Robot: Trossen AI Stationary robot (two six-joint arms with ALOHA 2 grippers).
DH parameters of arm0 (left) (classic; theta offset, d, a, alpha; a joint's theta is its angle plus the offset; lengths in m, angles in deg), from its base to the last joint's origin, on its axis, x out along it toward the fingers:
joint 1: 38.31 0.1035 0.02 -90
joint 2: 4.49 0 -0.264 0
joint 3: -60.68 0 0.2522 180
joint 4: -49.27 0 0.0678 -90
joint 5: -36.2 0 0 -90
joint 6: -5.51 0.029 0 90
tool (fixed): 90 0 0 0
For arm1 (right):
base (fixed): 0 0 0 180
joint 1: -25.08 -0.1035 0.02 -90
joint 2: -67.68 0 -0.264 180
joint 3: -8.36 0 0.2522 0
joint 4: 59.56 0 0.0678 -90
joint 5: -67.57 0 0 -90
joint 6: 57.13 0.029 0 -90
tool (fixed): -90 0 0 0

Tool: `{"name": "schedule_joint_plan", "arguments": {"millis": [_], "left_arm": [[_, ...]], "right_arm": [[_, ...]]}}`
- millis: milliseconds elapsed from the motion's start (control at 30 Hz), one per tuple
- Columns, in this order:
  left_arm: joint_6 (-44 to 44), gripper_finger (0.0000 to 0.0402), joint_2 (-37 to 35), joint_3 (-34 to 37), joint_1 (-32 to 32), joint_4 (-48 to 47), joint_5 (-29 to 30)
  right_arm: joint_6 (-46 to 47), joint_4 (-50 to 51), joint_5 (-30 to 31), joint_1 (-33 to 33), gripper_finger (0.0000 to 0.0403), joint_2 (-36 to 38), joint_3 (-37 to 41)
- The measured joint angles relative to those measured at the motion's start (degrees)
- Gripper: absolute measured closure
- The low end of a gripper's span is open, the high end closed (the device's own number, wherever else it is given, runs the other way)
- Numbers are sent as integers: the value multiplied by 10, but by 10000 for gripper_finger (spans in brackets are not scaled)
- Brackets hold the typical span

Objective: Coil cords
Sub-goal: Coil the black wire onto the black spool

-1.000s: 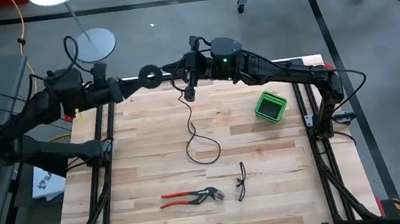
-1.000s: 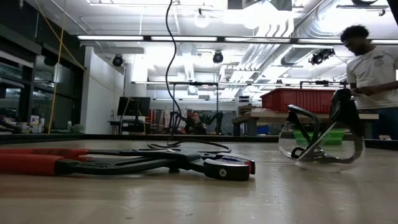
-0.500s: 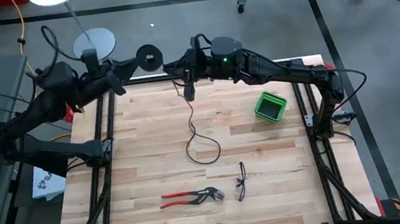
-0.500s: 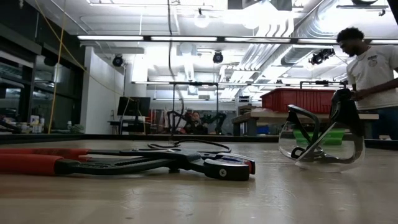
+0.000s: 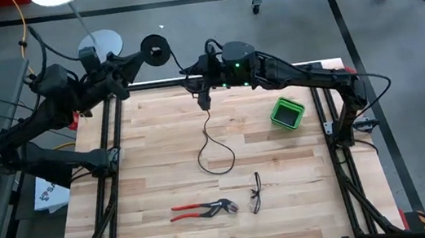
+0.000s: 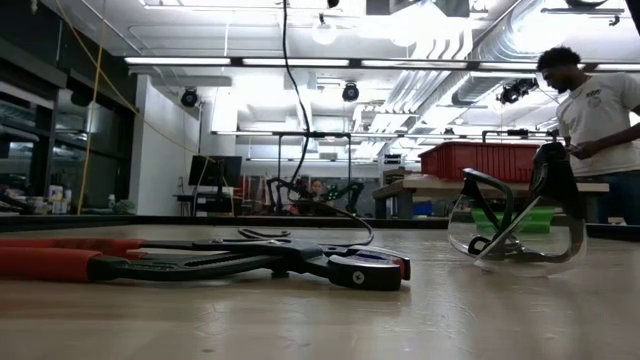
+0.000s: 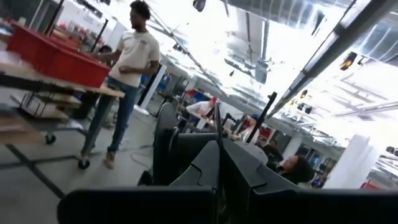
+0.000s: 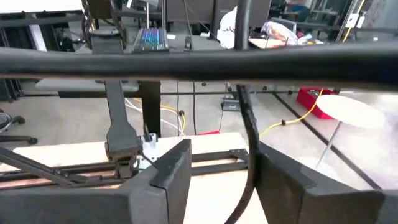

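The cord's small round black reel [image 5: 155,48] hangs in the air beyond the table's far edge, at the tip of my left gripper [image 5: 141,57], which is shut on it. From the reel the thin black cord [image 5: 207,136] runs to my right gripper [image 5: 199,81] near the far edge and passes down through the gap of its open fingers [image 8: 171,177]. Below that the cord hangs to the table, where its end lies in a loose loop [image 5: 218,163]. The low view shows the cord [image 6: 291,100] hanging from above. My left gripper pinches the reel between its two shut fingers [image 7: 186,168]; a thin dark edge [image 7: 217,127] stands up from where they meet. The fingers come from the table's left, slanting a little upward. The reel is lifted clear. My right gripper: the cord [image 8: 249,146] runs close along one finger's inner side; I cannot tell whether they touch.
A green bin [image 5: 287,113] stands at the right. Red-handled pliers [image 5: 202,210] and safety glasses [image 5: 255,193] lie toward the near edge. A white lamp base [image 5: 100,43] is on the floor behind the left arm. A person [image 6: 598,100] stands beyond the table.
My left gripper has risen and gone past the table's far edge with the reel, its wrist rolling and tipping upward. The cord between reel and right gripper has lengthened. The hanging cord has shifted a little; its loop on the table has stayed.
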Motion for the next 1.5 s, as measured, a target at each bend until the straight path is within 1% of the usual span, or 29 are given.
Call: {"name": "schedule_joint_plan", "arguments": {"millis": [67,233,433,533,633,767,933,1000,1067,1133,1200,1333,1500], "left_arm": [[8,401,-2,0,0,1,-5],[42,401,-2,0,0,5,-45],[57,401,-1,0,0,20,-47],[58,401,-1,0,0,37,-57],[62,401,-1,0,0,46,-57],[63,401,-1,0,0,46,-57],[63,401,-1,0,0,48,-57],[62,401,-1,0,0,51,-53],[56,401,4,0,0,61,-40],[38,401,13,0,3,70,-35],[-2,401,28,0,8,89,-38],[-123,401,60,0,23,121,-80],[-270,401,81,0,38,132,-133]], "right_arm": [[-8,2,0,0,250,10,0],[-10,3,0,4,250,29,0],[-11,28,-4,4,254,31,0],[-12,39,-4,4,271,29,0],[-12,37,-4,4,297,28,0],[-11,35,1,4,332,28,0],[-11,35,6,4,365,28,0],[-5,36,0,1,390,28,0],[10,23,-6,-7,396,28,0],[17,-3,-9,-20,399,23,0],[14,-30,-11,-32,400,14,0],[17,-88,-13,-49,401,-7,0],[15,-149,-12,-49,402,-17,0]]}}
